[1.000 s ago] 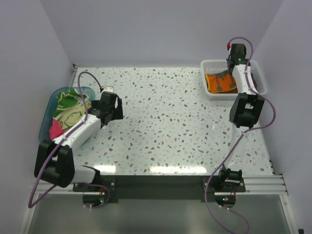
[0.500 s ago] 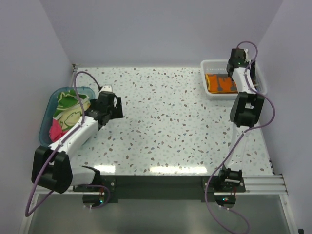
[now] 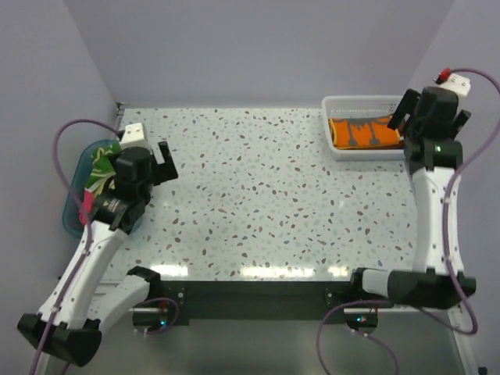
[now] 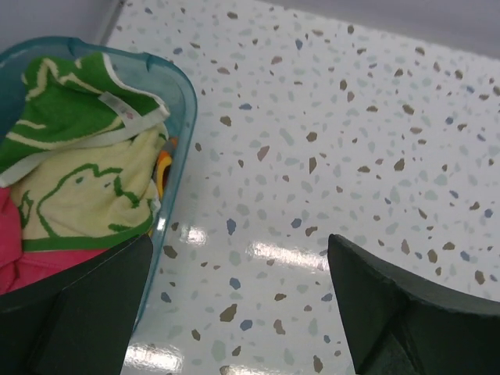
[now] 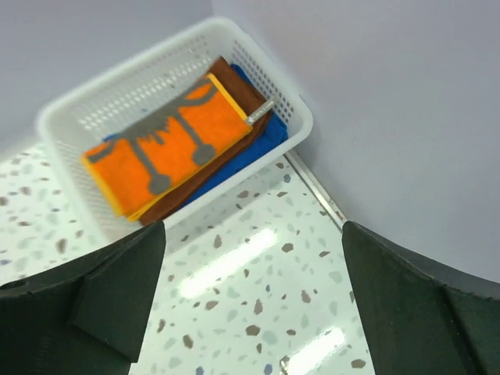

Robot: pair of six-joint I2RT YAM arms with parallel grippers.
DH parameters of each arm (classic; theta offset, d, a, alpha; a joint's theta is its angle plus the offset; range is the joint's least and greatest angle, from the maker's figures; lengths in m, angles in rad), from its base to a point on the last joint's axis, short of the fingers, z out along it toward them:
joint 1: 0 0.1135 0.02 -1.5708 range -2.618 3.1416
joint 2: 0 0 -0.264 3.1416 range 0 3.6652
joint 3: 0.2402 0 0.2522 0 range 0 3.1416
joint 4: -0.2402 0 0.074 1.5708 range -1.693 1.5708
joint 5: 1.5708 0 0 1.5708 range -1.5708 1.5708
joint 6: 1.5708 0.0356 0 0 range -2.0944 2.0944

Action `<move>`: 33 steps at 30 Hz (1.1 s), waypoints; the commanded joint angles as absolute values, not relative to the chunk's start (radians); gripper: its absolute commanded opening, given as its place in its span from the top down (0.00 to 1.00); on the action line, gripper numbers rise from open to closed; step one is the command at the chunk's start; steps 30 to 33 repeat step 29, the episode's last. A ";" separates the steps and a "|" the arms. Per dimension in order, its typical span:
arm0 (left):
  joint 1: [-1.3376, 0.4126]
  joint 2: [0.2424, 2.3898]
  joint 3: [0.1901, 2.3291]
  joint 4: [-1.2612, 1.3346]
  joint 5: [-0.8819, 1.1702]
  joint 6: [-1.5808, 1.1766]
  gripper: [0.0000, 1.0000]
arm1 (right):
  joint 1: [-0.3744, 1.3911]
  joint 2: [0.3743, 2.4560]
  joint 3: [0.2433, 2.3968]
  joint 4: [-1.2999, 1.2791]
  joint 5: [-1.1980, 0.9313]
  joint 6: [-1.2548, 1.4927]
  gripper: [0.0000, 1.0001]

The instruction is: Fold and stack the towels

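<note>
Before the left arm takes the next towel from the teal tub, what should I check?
1. Right gripper open, empty: ok.
2. Orange towel folded on top in white basket: ok.
3. Left gripper open, empty: ok.
4. Green towel reachable on top in teal tub: ok.
5. Left gripper above a towel: not ok, beside the tub.
6. Number of towels under pink towel: cannot tell.

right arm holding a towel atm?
No: in the right wrist view the right jaws stand open and empty, while the orange towel lies on top of the stack in the white basket.
</note>
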State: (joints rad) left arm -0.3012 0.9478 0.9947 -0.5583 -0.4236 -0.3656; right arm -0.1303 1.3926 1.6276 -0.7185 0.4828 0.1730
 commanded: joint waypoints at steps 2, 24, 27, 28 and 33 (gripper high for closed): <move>-0.293 0.738 1.101 -0.715 -0.548 -0.397 0.00 | -0.130 1.077 1.497 -0.772 0.328 0.268 0.01; -0.295 0.113 1.077 -0.834 -0.607 -0.408 0.00 | 0.143 0.419 1.080 -0.839 0.353 0.285 0.01; -0.295 0.127 1.075 -0.844 -0.607 -0.410 0.00 | 0.143 0.416 1.071 -0.830 0.354 0.281 0.01; -0.295 0.132 1.075 -0.844 -0.606 -0.410 0.00 | 0.144 0.419 1.072 -0.830 0.354 0.279 0.01; -0.295 0.133 1.075 -0.842 -0.604 -0.411 0.00 | 0.146 0.422 1.077 -0.831 0.356 0.275 0.01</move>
